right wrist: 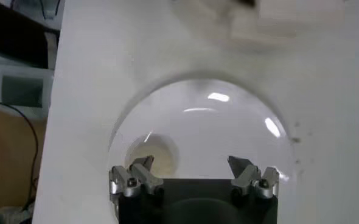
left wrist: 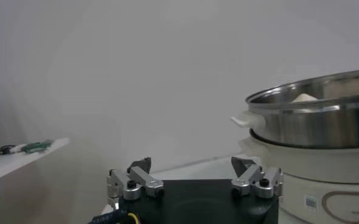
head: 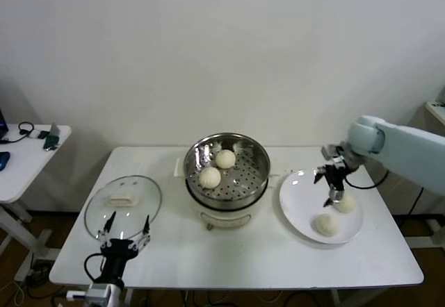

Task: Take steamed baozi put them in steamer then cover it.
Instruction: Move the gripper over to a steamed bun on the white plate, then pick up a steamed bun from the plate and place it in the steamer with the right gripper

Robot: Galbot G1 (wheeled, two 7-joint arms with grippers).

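Head view: two steamed baozi (head: 217, 168) are seen lying in the steamer (head: 257, 155) at the table's (head: 389, 258) centre, and two more (head: 334, 215) are seen on the white plate (head: 295, 210) just to its right, while the cover (head: 124, 206) is laid flat on the table to the steamer's left. The right gripper (head: 332, 190) is held over the plate with its fingers spread and nothing between them, to the left of the farther plated bun. The left gripper (head: 124, 235) is parked at the near table edge just in front of the cover, fingers likewise spread and empty.
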